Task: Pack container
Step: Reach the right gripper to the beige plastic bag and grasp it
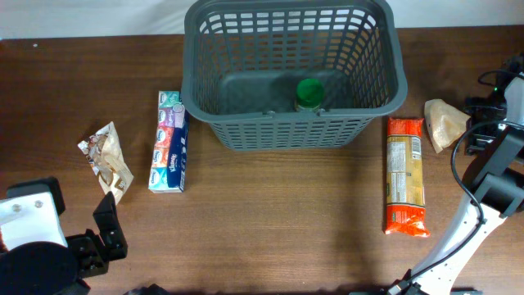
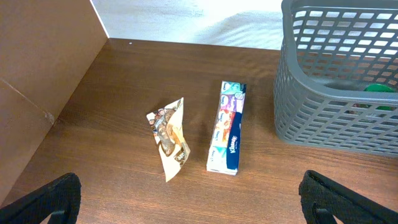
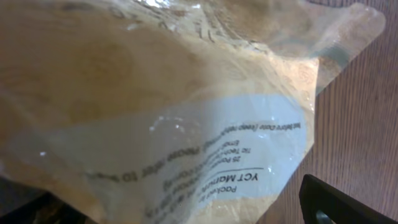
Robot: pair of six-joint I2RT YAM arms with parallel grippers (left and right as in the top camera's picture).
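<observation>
The dark grey basket [image 1: 286, 131] stands at the table's back middle; it also shows at the right of the left wrist view [image 2: 336, 106]. A green-lidded item [image 1: 309, 92] sits inside it. A clear bag of tan powder [image 1: 443, 123] lies at the far right and fills the right wrist view [image 3: 155, 93]. My right gripper [image 1: 479, 127] is open, with its fingers [image 3: 180, 208] wide apart on either side of the bag. My left gripper [image 1: 102, 233] is open and empty [image 2: 193, 199] high at the front left.
A tissue pack [image 1: 169, 141] [image 2: 227, 127] lies left of the basket. A crumpled snack packet [image 1: 106, 157] [image 2: 169, 134] lies further left. An orange pasta pack [image 1: 406, 174] lies right of the basket. A brown board [image 2: 43, 74] stands at the table's left edge.
</observation>
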